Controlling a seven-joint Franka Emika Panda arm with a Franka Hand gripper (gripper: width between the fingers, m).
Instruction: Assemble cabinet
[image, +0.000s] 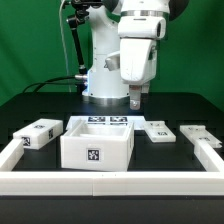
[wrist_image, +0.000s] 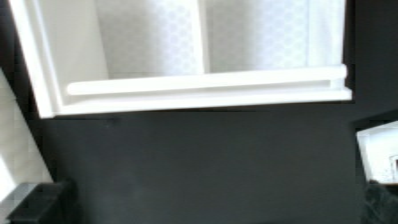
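White plastic box cabinet (image: 97, 150) on black bench (image: 35, 102): probably light, hard, slippery. Best pinched on thin top wall. Pincer (image: 136, 100) spread, holding nothing.

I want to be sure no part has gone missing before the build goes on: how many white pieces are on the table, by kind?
Large open cabinet box: 1
Smaller tagged blocks: 3 (one at the exterior view's left, two at its right)
Marker board, partly hidden behind the box: 1
Border rails: at least 2
Total: at least 7
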